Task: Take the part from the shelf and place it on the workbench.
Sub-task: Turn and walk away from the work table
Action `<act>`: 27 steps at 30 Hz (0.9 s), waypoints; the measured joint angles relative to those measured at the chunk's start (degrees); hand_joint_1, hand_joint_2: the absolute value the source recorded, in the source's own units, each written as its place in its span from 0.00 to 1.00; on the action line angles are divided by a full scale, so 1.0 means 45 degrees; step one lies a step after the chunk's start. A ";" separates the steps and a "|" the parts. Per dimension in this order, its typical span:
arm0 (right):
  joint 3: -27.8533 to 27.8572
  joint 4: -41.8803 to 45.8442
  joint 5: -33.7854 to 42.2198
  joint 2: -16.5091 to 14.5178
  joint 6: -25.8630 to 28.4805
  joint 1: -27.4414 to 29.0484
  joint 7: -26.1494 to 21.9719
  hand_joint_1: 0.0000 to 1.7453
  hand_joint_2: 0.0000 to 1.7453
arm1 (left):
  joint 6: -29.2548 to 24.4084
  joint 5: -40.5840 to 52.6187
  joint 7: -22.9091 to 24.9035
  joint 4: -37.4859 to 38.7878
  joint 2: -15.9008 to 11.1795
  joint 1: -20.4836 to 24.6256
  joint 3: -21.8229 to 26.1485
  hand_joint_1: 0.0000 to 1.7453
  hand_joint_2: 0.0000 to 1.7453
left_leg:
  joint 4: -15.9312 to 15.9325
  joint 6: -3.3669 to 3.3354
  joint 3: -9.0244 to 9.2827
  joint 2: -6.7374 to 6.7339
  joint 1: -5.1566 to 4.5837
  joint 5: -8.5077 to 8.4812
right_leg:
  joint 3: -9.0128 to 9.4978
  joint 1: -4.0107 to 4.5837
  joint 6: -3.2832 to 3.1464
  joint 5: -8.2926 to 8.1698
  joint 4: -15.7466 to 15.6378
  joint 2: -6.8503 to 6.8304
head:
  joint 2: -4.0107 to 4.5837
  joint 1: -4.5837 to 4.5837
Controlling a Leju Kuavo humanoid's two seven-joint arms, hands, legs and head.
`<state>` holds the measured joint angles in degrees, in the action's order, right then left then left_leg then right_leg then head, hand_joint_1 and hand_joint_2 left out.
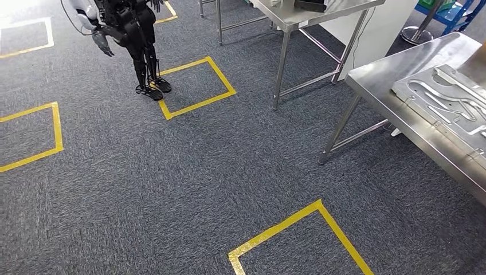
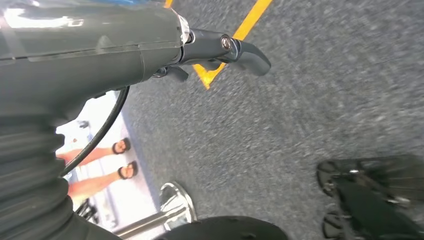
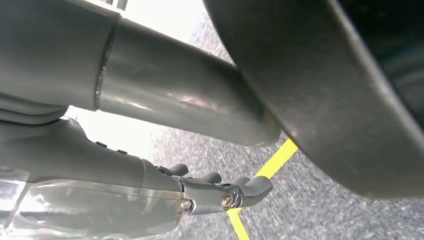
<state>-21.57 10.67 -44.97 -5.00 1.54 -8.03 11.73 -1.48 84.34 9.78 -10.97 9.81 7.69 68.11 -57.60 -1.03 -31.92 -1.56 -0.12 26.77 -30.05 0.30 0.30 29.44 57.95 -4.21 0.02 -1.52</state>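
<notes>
The workbench (image 1: pixel 395 71) stands at the right of the head view, a steel table cut off by the picture's edge, so its far side cannot be made out. On it, toward that cut edge, lies a flat grey metal plate (image 1: pixel 453 100) with curved slots; it may be a part of the kind the task means, but I cannot tell, and a blue shelf is only partly seen at the top right. A second steel table (image 1: pixel 298 14) stands beyond the workbench, with a dark object on it too cropped to name. Further from the workbench, across the grey carpet (image 1: pixel 172 172), another humanoid robot (image 1: pixel 132 40) stands at the corner of a yellow floor square (image 1: pixel 198 86), its upper body out of frame.

Both arms hang low, as suits walking with nothing to carry. The left hand (image 2: pixel 220 52) holds nothing, its fingers loosely curled and apart over the carpet and a yellow line. The right hand (image 3: pixel 225 192) is likewise empty, fingers loose and apart. A person's feet in sandals (image 2: pixel 125 157) show in the left wrist view, blurred
</notes>
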 joint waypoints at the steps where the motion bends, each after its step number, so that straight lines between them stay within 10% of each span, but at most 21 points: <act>1: 0.0000 0.0000 -0.0058 0.0004 0.0009 -0.0012 -0.0075 0.00 0.00 | -0.0002 -0.0001 0.0000 0.0000 -0.0012 -0.0024 0.0000 0.00 1.00 | 0.0041 -0.0072 0.0002 0.0098 0.0028 -0.0041 | -0.0116 -0.0021 0.0074 0.0236 0.0295 0.0191 | 0.0000 0.0001; 4: 0.0000 0.0000 -0.0261 0.0017 0.0080 -0.0020 -0.0312 0.00 0.00 | -0.0019 -0.0013 -0.0010 0.0000 -0.0038 -0.0039 -0.0001 0.00 1.00 | 0.0069 -0.0198 -0.0057 0.0417 0.0042 -0.0120 | -0.1190 -0.0097 0.0208 0.1452 0.2607 0.0831 | 0.0000 0.0002; 6: -0.0011 0.0000 -0.0408 0.0028 0.0120 -0.0045 -0.0404 0.00 0.00 | -0.0028 -0.0018 -0.0017 0.0000 -0.0047 -0.0075 0.0001 0.00 1.00 | 0.0056 -0.0209 -0.0080 0.0689 0.0024 -0.0136 | -0.1697 -0.0109 0.0215 0.1639 0.3630 0.0928 | 0.0000 0.0000; 10: -0.0117 0.0000 -0.0711 0.0028 0.0135 -0.0050 -0.0419 0.00 0.00 | -0.0032 0.0001 -0.0017 0.0000 -0.0051 -0.0072 -0.0001 0.00 1.00 | -0.0005 -0.0139 -0.0056 0.1354 0.0015 -0.0151 | -0.0463 -0.0139 0.0038 0.0029 0.0903 0.1559 | 0.0000 0.0002; 14: -0.0153 0.0007 -0.0791 0.0012 0.0248 -0.0036 -0.0422 0.00 0.00 | -0.0066 0.0006 -0.0017 0.0000 -0.0040 -0.0077 -0.0001 0.00 1.00 | -0.0009 0.0183 -0.0259 0.1885 0.0069 -0.0261 | -0.0102 -0.0129 -0.0162 -0.0199 -0.0071 0.1797 | 0.0000 -0.0001; 17: -0.0188 0.0015 -0.0840 -0.0015 0.0350 -0.0005 -0.0437 0.00 0.00 | -0.0077 0.0005 -0.0016 0.0000 -0.0051 -0.0113 0.0002 0.00 1.00 | -0.0797 0.0353 -0.0641 0.1245 0.0025 0.0214 | 0.0020 -0.0186 -0.0401 -0.0325 -0.0333 0.1300 | 0.0000 -0.0001; 21: -0.0198 0.0015 -0.0934 -0.0010 0.0478 0.0065 -0.0472 0.00 0.00 | -0.0080 0.0006 -0.0017 0.0000 -0.0055 -0.0098 0.0001 0.00 1.00 | -0.3512 0.0513 -0.1888 0.0524 0.0131 0.1395 | 0.0031 -0.0085 -0.0499 -0.0288 -0.0332 0.0539 | 0.0000 -0.0002; 27: -0.0199 0.0015 -0.1000 0.0001 0.0560 0.0043 -0.0533 0.00 0.00 | -0.0114 0.0001 -0.0017 0.0000 -0.0072 -0.0070 0.0002 0.00 1.00 | -0.0146 0.0343 -0.0031 -0.0603 0.0061 0.0006 | 0.0095 0.0026 -0.0254 -0.0047 -0.0125 -0.0291 | 0.0000 -0.0002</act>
<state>-22.47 10.73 -49.47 -4.99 4.05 -7.83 9.33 -1.99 84.35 9.70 -10.97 9.49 7.38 68.12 -58.26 0.52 -32.06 -4.28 0.15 26.80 -29.63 0.42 -0.84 29.23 57.39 -5.52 0.02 -1.53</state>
